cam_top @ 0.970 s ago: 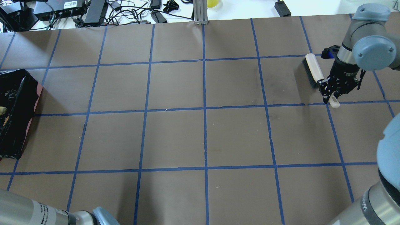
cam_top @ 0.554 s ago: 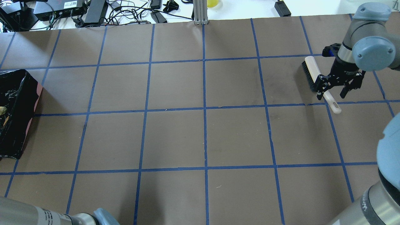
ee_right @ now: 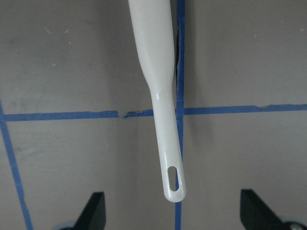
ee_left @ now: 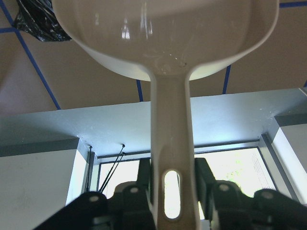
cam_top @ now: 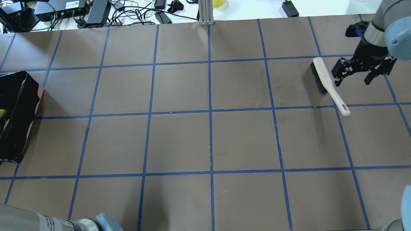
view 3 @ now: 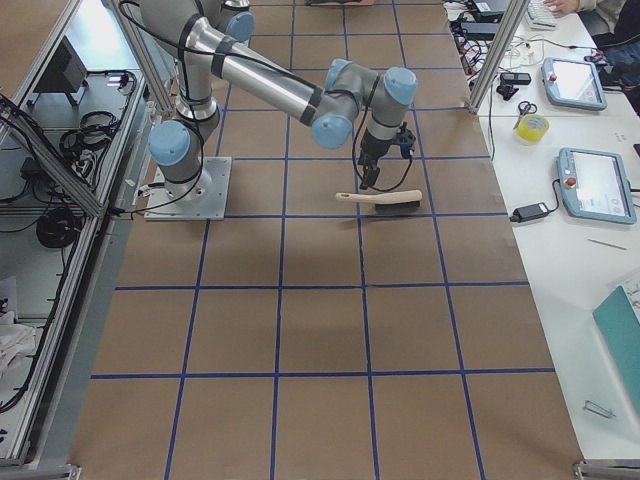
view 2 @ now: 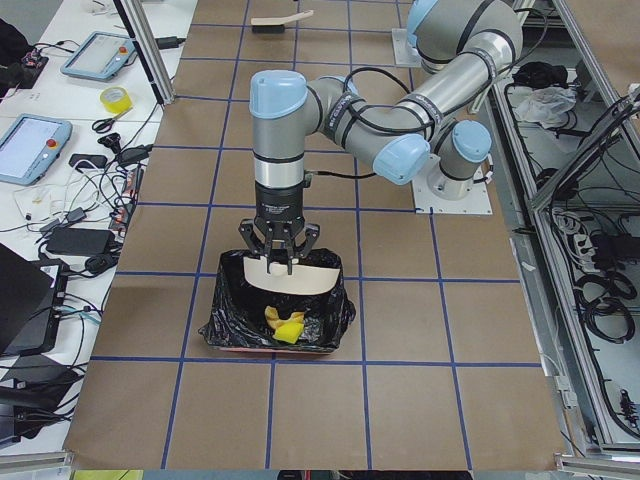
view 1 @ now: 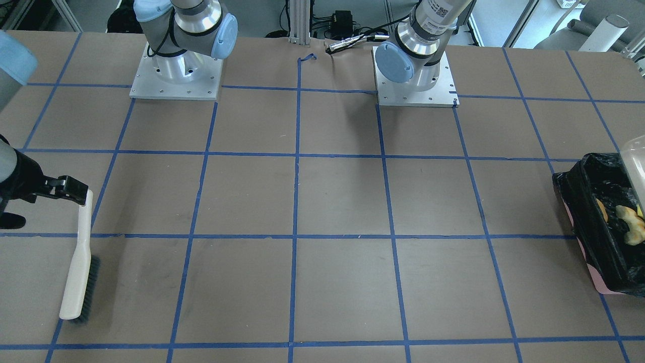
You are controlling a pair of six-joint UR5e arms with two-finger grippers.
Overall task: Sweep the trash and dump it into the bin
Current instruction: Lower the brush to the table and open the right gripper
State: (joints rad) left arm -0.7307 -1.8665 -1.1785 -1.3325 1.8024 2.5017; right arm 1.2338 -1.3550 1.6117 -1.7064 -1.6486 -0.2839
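Note:
The bin [view 2: 222, 322], pink with a black bag, stands at the table's left end [cam_top: 17, 96]. Trash lies inside it: yellow and pale beige pieces [view 2: 283, 327], also visible from the front [view 1: 627, 222]. My left gripper [ee_left: 172, 191] is shut on the handle of the beige dustpan [view 2: 290, 275], held tilted over the bin. My right gripper [cam_top: 352, 79] is open, above the handle of the white brush [cam_top: 322, 77], which lies flat on the table. In the right wrist view the brush's handle [ee_right: 160, 96] points between the open fingers without touching them.
Brown table paper with a blue tape grid [cam_top: 210, 112]. Cables and power boxes [cam_top: 80, 12] lie beyond the far edge. Both arm bases [view 1: 176, 75] stand at the robot's side.
My right gripper opened, let go of the brush handle and rose above it. The brush now rests on the table. The bin has not moved.

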